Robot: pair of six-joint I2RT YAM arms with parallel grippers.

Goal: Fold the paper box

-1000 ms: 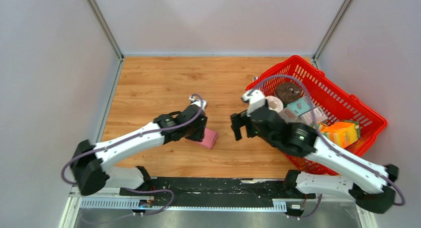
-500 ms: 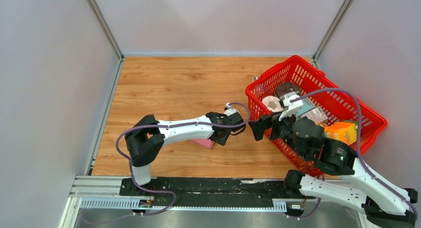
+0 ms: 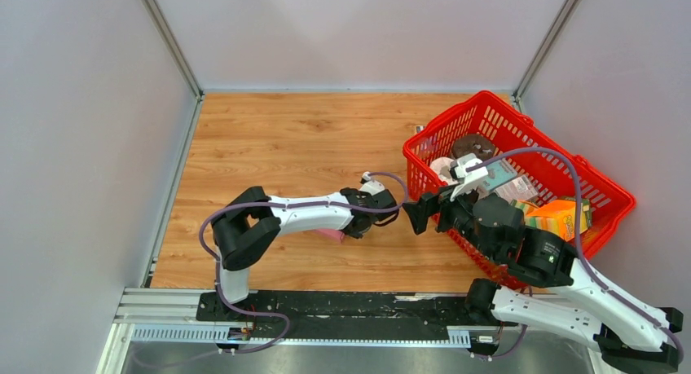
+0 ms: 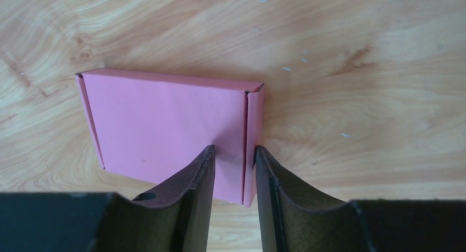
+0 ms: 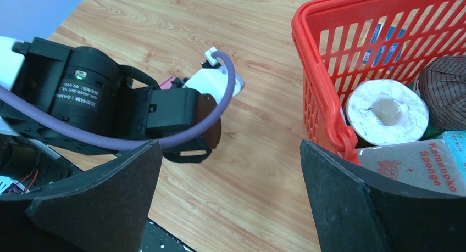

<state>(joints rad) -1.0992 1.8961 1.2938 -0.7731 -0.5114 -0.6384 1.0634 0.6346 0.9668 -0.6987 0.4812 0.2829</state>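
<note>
Pink card, one item: the paper box (image 4: 165,120), flat on the wood-grain table (image 4: 362,71) directly ahead of and beneath my left fingertips, only a sliver of it showing past my left arm from above (image 3: 330,235). Change noted: a second ago my left arm reached for it from the far left side; it has since doubled back on itself, and my left gripper (image 4: 233,150) now addresses the box's right-hand end, jaws drawn narrower than before. The box itself has hardly shifted. Reading: I judge the main folds done and this a closing step, pressing or tucking the last side strip. Left gripper state: jaws narrowed to a slim gap that straddles the strip; whether the pads actually pinch it I cannot tell. Condition of box: closed shallow rectangle, top face smooth, crisp creases along both short ends, small notched corners at the far edge, right strip folded down yet standing slightly proud. Next right: my right gripper (image 5: 228,147), jaws spread wide, holding nothing, drawn back to just beside my left wrist. Furthest right: red basket (image 5: 319,98) of assorted goods, untouched.
</note>
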